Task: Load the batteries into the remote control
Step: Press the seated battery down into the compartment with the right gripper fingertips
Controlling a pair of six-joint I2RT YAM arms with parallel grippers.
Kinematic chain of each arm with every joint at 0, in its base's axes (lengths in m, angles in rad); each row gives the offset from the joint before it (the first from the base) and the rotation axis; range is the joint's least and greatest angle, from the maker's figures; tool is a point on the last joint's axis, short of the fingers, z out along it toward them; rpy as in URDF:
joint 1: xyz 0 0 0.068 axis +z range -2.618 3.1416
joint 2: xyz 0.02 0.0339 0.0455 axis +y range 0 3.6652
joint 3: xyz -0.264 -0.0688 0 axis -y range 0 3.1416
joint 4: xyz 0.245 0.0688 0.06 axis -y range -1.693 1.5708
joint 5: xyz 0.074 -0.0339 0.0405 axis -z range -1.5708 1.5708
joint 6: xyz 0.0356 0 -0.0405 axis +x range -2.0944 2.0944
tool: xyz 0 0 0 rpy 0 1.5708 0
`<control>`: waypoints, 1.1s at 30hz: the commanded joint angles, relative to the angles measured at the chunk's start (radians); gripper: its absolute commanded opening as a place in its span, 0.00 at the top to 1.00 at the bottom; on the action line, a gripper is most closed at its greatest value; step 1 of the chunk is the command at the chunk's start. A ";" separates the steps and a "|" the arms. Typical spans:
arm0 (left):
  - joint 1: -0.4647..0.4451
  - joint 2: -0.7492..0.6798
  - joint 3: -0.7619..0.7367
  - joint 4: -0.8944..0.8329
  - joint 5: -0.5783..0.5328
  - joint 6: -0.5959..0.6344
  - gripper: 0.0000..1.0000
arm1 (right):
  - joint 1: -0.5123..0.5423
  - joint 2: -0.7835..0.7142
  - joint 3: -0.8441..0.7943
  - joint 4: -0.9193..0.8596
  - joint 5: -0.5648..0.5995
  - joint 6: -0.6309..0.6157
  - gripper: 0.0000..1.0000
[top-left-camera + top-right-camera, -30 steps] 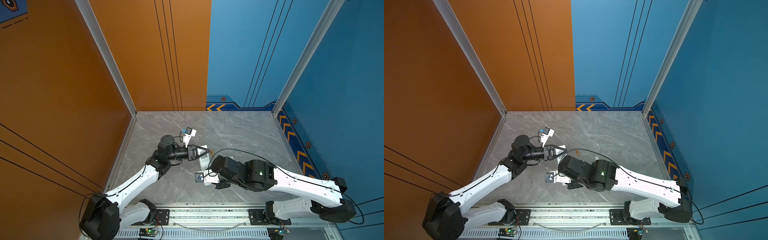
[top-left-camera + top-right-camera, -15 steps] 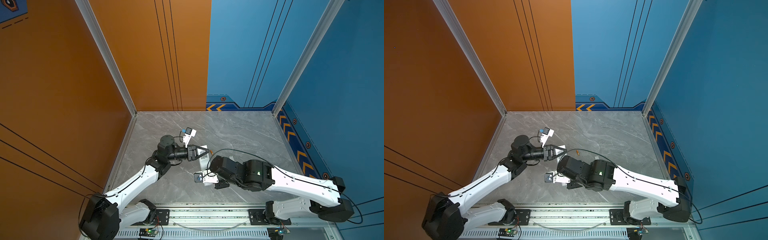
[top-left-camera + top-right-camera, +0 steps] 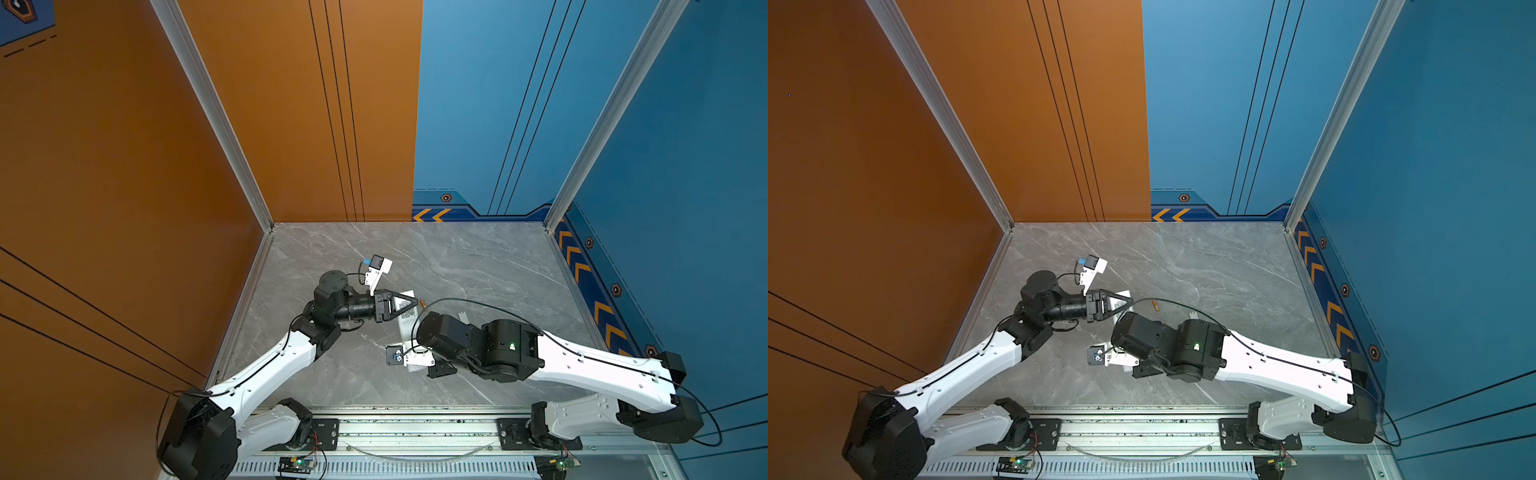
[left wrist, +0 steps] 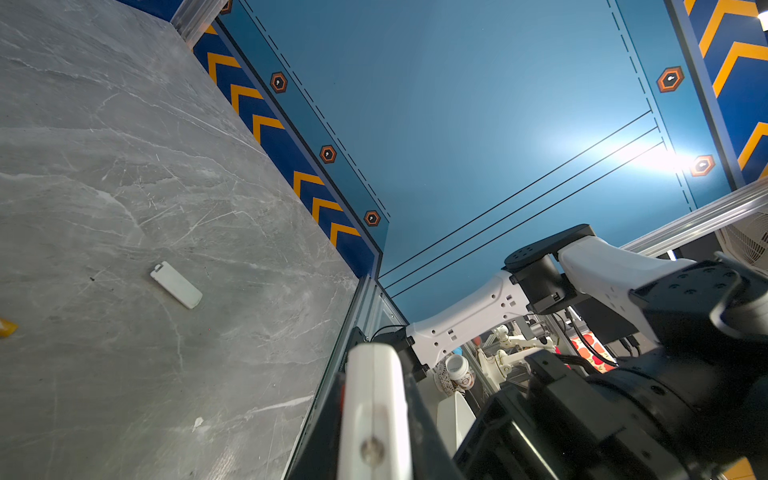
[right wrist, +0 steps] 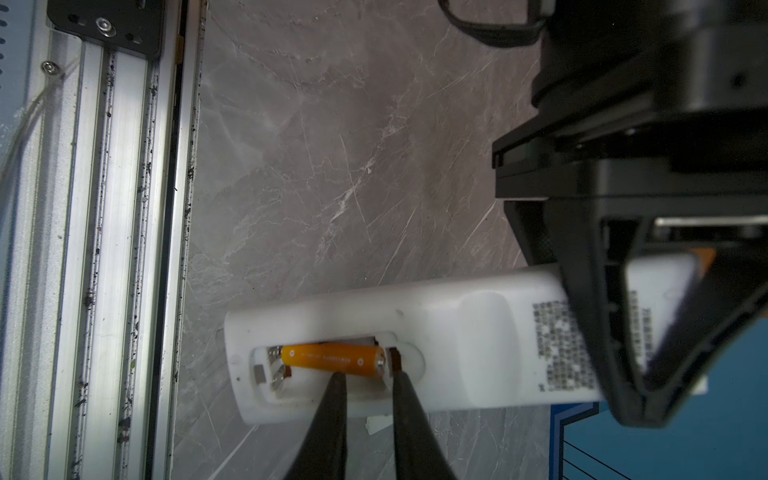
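Left gripper (image 3: 409,305) jaws clamped on remote control (image 5: 415,353), held back-up. Seated battery (image 5: 332,359) lies lengthwise along the remote; right gripper (image 5: 365,382) jaws slightly apart at its bay. Second battery (image 3: 1155,306) on desk (image 3: 1225,270), nearer right arm.

printed label on remote control (image 5: 561,345), text illegible

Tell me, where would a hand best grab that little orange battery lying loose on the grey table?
Take the slim orange cylindrical battery around its middle, coming straight down from above, with fingers on either side of its length. It lies flat on the grey marbled table, apart from the white remote control, so its rounded sides are free. Its small ends would probably slip.
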 commanded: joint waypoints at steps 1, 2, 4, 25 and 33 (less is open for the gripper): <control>0.010 -0.025 -0.002 0.014 0.034 0.018 1.00 | 0.006 0.004 -0.004 0.017 0.014 -0.008 0.81; 0.010 -0.026 -0.003 0.014 0.034 0.016 1.00 | 0.006 0.006 -0.006 0.017 0.012 -0.008 0.81; 0.010 -0.028 -0.004 0.015 0.033 0.017 1.00 | 0.006 0.007 -0.007 0.016 0.008 -0.006 0.82; 0.017 -0.029 -0.005 0.014 0.042 0.012 1.00 | 0.019 0.030 -0.007 0.011 0.001 -0.001 0.86; 0.019 -0.031 -0.005 0.016 0.042 0.012 1.00 | 0.022 0.041 -0.007 0.007 0.013 -0.005 0.89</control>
